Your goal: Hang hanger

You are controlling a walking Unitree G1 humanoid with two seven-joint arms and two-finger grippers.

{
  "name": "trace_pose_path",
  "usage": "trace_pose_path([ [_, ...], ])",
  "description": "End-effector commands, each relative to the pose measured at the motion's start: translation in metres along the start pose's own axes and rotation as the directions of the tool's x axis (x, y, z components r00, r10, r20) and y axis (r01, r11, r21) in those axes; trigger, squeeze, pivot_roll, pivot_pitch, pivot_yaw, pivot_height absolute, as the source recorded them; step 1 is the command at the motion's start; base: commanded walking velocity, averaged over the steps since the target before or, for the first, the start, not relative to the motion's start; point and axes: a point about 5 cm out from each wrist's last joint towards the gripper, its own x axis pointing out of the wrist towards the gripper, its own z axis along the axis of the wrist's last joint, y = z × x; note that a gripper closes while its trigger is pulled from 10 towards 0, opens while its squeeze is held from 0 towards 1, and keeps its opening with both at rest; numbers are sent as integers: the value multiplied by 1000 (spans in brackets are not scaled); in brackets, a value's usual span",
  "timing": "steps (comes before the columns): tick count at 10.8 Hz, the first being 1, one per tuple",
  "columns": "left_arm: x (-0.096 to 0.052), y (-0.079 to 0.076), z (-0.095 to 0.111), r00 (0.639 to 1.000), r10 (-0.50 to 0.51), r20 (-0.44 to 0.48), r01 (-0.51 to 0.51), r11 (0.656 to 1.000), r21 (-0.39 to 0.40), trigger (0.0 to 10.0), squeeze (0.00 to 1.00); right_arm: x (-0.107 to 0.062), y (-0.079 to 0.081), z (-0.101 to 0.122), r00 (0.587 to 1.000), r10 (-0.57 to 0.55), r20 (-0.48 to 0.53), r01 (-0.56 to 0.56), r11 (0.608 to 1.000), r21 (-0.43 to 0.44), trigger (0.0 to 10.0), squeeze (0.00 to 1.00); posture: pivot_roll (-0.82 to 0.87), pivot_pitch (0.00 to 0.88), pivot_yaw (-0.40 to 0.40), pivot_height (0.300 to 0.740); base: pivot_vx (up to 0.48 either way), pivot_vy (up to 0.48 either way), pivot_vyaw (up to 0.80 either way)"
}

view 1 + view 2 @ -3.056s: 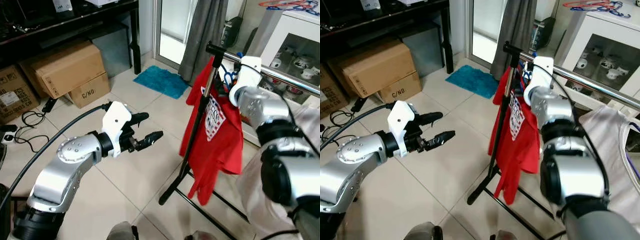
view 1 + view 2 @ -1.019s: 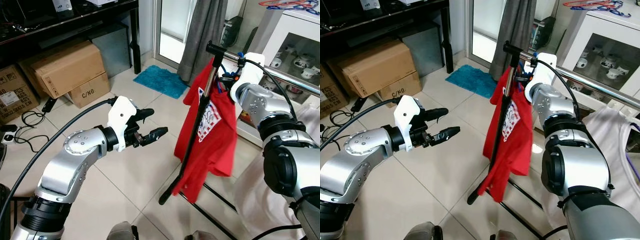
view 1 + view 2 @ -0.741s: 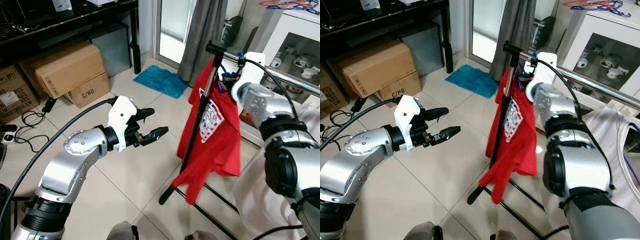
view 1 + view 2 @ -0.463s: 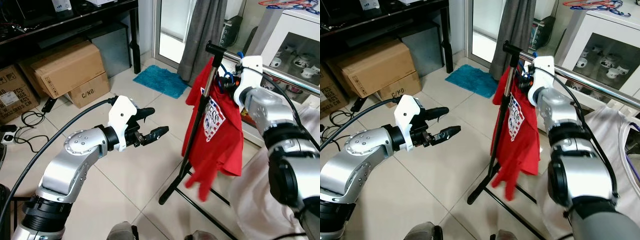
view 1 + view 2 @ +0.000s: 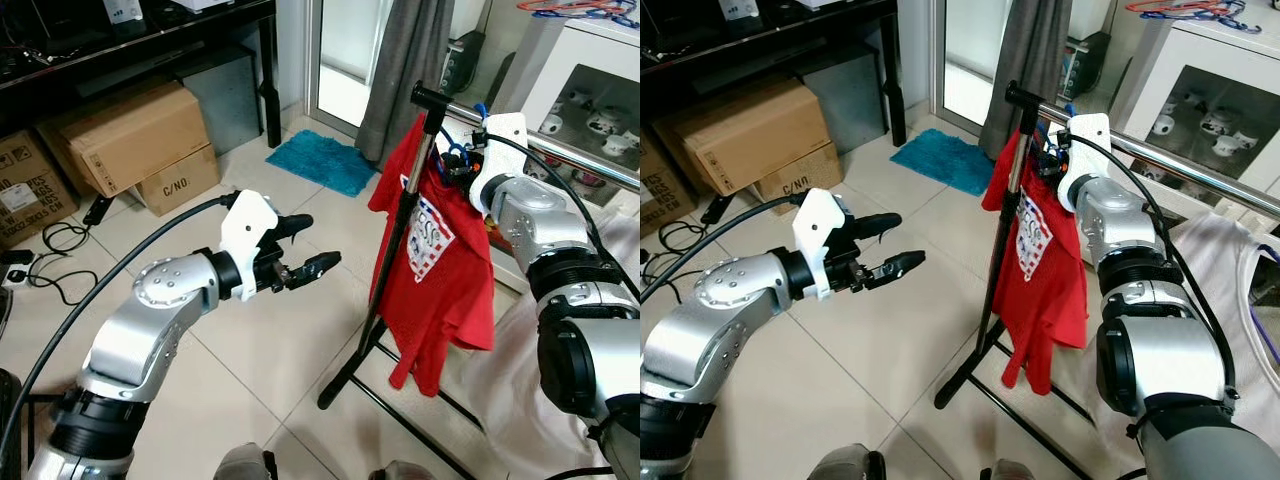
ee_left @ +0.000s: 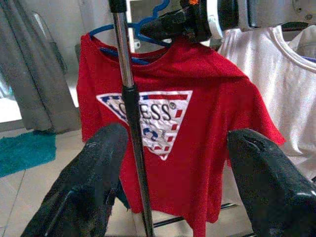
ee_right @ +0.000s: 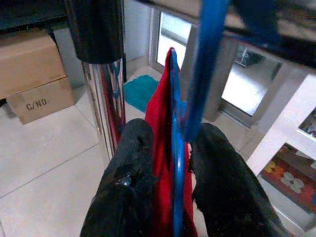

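Red shirt [image 5: 432,262] on a blue hanger [image 7: 177,148] hangs at the end of the clothes rail [image 5: 560,150], just beside the rack's upright pole [image 5: 395,235]. The right gripper [image 7: 170,165] is up at the rail, its black fingers parted on either side of the hanger. The left gripper [image 5: 303,248] hovers well apart from the shirt, fingers spread and holding nothing, pointing toward the pole.

Blue hanger [image 6: 148,37] bearing red shirt [image 5: 435,250] on rail [image 5: 540,140]

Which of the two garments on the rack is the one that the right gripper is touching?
The red T-shirt on the blue hanger: the right gripper straddles it at the rail. The white garment hangs beside it, untouched.
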Motion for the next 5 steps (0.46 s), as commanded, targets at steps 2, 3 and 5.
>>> trace_pose_path([
  [2,0,-1,1,1000,-18,-4,18,1000,13,10000,0,2,3,12,999,5,38,-6,1000,24,824,0,-34,0,0,740,0,0,0],
  [3,0,-1,1,1000,-17,-4,17,1000,13,10000,0,2,4,12,999,8,38,-9,1000,25,0,0,-34,0,0,740,0,0,0],
  [5,0,0,1,1000,-17,-4,17,1000,13,10000,0,3,5,12,999,15,39,-16,999,31,0,0,-34,0,0,740,0,0,0],
])
